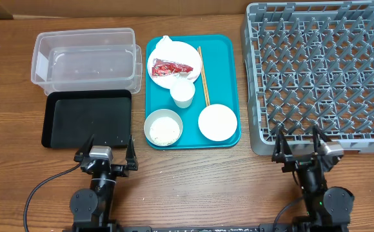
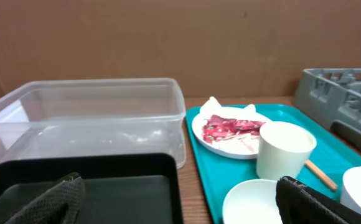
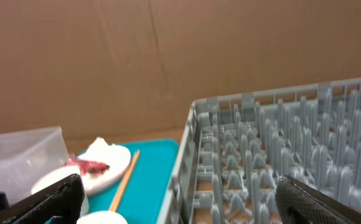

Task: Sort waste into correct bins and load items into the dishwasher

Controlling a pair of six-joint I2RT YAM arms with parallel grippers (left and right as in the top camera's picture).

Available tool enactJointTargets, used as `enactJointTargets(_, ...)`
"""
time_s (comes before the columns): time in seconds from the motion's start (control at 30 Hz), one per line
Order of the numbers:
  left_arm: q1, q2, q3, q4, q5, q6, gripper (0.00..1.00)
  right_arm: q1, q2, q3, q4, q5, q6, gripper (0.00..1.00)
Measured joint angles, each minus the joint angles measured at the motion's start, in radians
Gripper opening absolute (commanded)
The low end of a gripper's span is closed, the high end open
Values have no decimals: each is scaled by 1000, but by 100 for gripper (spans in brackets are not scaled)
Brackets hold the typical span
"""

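Both pairs of jaws stand wide and hold nothing. The left jaws, on the left arm [image 1: 100,171], sit at the near edge of the black tray [image 1: 87,119]. The right jaws, on the right arm [image 1: 316,175], sit at the near edge of the grey rack [image 1: 316,64].

We judge the red wrapper [image 1: 171,66] the likely first pick. It lies on the plate [image 1: 193,55] at the far end of the teal tray [image 1: 220,51], which rests on the worktop [image 1: 6,77]. From the left jaws it lies ahead and to the right; from the right jaws it lies ahead and well to the left. Its long axis runs roughly across the worktop, side to side.

The left arm is nearer, and the clear tub [image 1: 87,33] and the black tray are both on its side, so we expect the reach to fall to it.
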Motion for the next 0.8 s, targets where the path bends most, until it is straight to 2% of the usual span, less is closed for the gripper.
enactJointTargets(0.27, 0, 89, 143, 2, 16, -4, 100, 0, 75, 179, -77, -11, -46, 100)
enactJointTargets(0.5, 0, 394, 323, -18, 54, -6, 100, 0, 241, 332, -122, -26, -75, 100)
enactJointTargets(0.67, 0, 663, 585, -157, 97, -6, 100, 0, 368, 445, -193, -40, -79, 100)
enactJointTargets(0.8, 0, 924, 877, -352, 138, -2, 100, 0, 494, 572, -261, -74, -78, 100)
